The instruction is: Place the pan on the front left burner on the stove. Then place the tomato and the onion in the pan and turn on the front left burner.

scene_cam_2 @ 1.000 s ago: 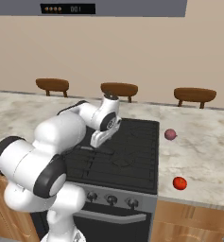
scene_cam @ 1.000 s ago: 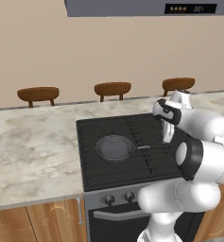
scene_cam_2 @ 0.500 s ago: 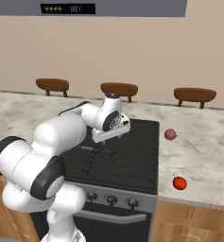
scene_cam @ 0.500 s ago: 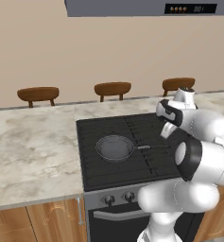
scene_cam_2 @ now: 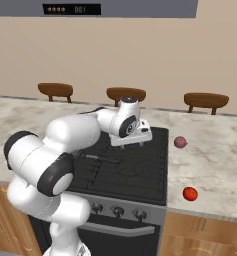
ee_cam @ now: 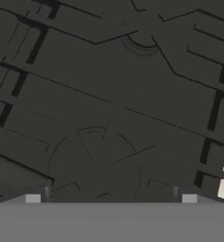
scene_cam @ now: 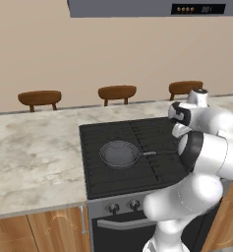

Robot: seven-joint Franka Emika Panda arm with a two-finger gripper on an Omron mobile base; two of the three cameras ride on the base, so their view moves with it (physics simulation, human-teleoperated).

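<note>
Right now pan (scene_cam: 120,153) is sitting on the front left burner (scene_cam: 108,162) of the stove (scene_cam_2: 140,172), handle pointing right. Claw (scene_cam_2: 132,139) is hanging spread wide and empty over the right-hand grates. Tomato (scene_cam_2: 190,194) and onion (scene_cam_2: 180,142) are lying on the worktop (scene_cam_2: 215,155) right of the stove, well apart, onion further back. Judging next step is fetching one of them: I'd be centring the claw directly above the ball, dropping straight, closing gently at its widest part since it's prone to rolling

Three wooden stools (scene_cam: 117,92) behind marble counter (scene_cam: 34,157) — range hood (scene_cam_2: 120,8) above.
</note>
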